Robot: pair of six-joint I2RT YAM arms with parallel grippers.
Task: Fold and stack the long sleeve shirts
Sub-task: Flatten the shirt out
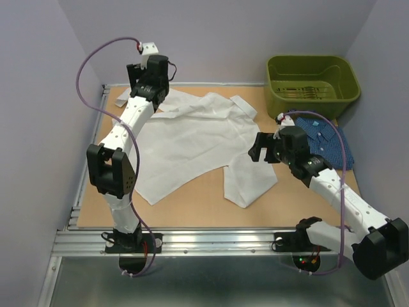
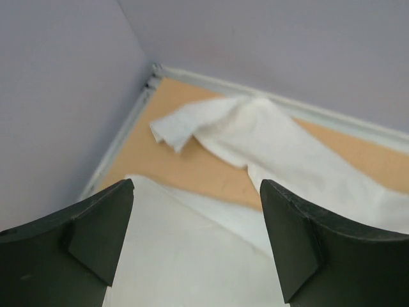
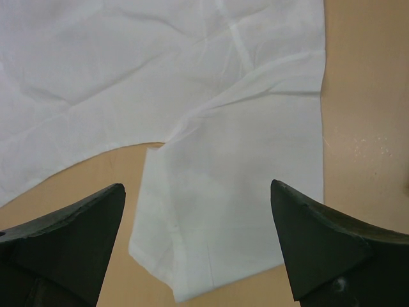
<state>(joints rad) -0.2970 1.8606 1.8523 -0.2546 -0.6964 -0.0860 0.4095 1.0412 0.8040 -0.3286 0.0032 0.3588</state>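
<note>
Now, white shirt point(image 1: 192, 137): spread flat from the far left corner to the middle.
Blue shirt point(image 1: 329, 134): right edge, by the green bin point(image 1: 276, 93).
Left gripper point(image 2: 197, 184): jaws wide open over a white sleeve.
Right gripper point(image 3: 197, 185): jaws wide open, empty.

The left arm point(image 1: 128, 125) and right arm point(image 1: 339, 192) are clad in white shells with black joints, trailed by purple cables point(image 1: 80, 75), and tipped with black wedge-shaped fingers point(image 2: 96, 240).
</note>
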